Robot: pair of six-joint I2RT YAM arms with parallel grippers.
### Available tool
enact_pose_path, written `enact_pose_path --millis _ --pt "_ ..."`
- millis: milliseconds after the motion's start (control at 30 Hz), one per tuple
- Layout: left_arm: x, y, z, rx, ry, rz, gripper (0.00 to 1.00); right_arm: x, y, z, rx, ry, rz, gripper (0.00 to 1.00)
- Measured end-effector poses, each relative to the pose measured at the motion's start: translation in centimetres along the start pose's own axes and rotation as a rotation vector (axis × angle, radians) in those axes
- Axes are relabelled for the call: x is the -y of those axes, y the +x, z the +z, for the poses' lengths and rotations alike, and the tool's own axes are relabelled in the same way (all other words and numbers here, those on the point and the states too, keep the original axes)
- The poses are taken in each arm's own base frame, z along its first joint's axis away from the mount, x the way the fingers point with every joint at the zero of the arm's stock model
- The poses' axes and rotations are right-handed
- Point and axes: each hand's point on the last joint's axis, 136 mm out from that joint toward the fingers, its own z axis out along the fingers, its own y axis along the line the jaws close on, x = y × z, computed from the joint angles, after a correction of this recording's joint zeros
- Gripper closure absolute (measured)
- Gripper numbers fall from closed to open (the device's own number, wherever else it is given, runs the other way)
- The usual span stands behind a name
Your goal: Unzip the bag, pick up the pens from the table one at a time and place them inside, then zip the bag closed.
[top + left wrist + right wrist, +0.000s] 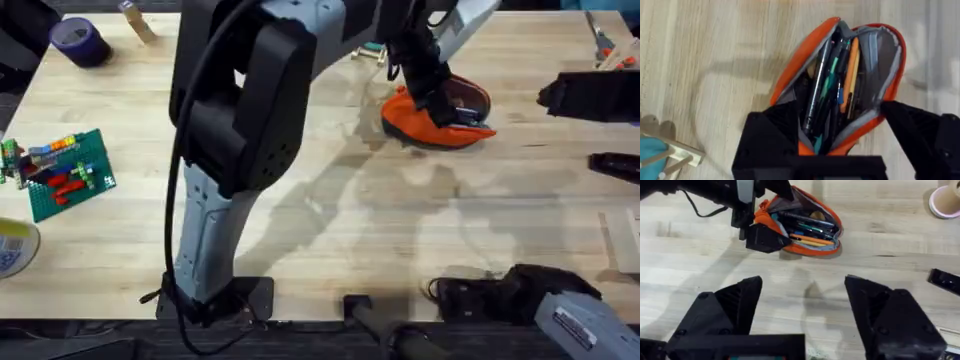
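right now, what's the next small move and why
Probably ease the left gripper, jaws open, up and toward the back left, away from the bag. Several pens lie inside it, and the left gripper sits at its end, so closing looks like what's left.

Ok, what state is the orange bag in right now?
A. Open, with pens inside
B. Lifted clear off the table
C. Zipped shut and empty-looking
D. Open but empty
A. The bag gapes open along its top with several pens lying inside it, and it rests on the table with the left gripper at one end of it.
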Motion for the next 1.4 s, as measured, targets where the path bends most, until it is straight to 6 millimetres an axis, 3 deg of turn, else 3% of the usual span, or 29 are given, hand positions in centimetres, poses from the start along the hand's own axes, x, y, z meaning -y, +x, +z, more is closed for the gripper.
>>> enact_pose_path --millis 133,467,767,1033,1167,1400 --pt "-0.3 -0.3 -1.5 0.015 -0.009 -0.009 0.006 0.0 0.0 0.0 0.000 0.000 0.000 0.005" --pt "-3.5 -0.8 -9.2 0.095 -0.128 -0.056 0.006 0.0 0.0 0.0 0.000 0.000 0.000 0.005" --pt "-3.9 1.3 -11.5 0.081 -0.108 -0.148 0.006 0.0 0.0 0.0 0.000 0.000 0.000 0.004" --pt "-4.1 3.8 -16.1 0.066 -0.117 -0.261 0.007 0.0 0.0 0.0 0.000 0.000 0.000 0.004" --pt "-4.2 5.3 -17.1 0.047 -0.115 -0.315 0.006 0.0 0.0 0.0 0.000 0.000 0.000 0.004" --pt "-4.4 5.3 -18.1 0.104 -0.085 -0.340 0.004 0.0 0.0 0.0 0.000 0.000 0.000 0.005"
